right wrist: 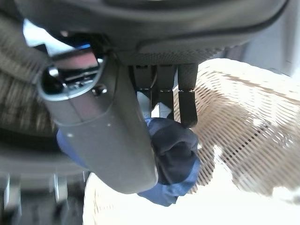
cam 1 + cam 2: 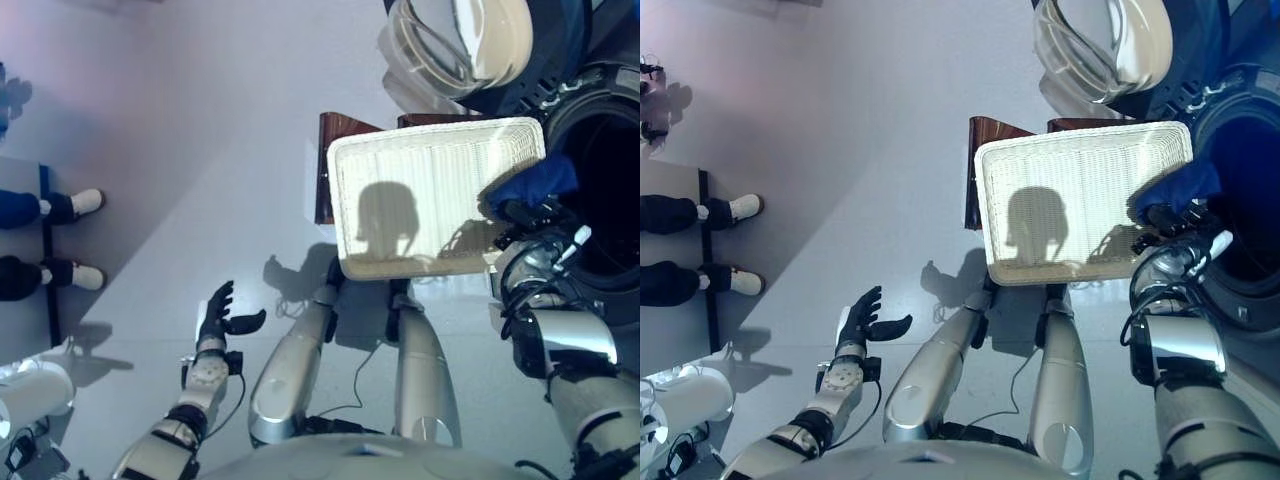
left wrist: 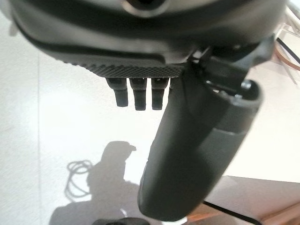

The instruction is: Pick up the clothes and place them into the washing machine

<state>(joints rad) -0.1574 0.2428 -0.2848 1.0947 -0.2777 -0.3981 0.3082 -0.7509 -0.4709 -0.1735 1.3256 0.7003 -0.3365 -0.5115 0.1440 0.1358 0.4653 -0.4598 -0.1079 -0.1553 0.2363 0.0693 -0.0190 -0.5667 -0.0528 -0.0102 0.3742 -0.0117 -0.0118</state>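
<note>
While the left hand (image 2: pixel 222 318) hangs loose w/ nothing, the right hand (image 2: pixel 1175 232) pinches a blue cloth (image 2: pixel 535 186) at the white basket (image 2: pixel 420 190) edge, near the washer drum (image 2: pixel 610 190). Cloth looks soft, light & floppy, so grab a bunched bit

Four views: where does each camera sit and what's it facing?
Left eye view: head, looking down at white basket, washing machine; both arms.
Right eye view: same scene, slightly offset.
Left wrist view: along left hand, floor beyond.
Right wrist view: along right hand pinching blue garment.
Shared with the eye views: basket, garment.
</note>
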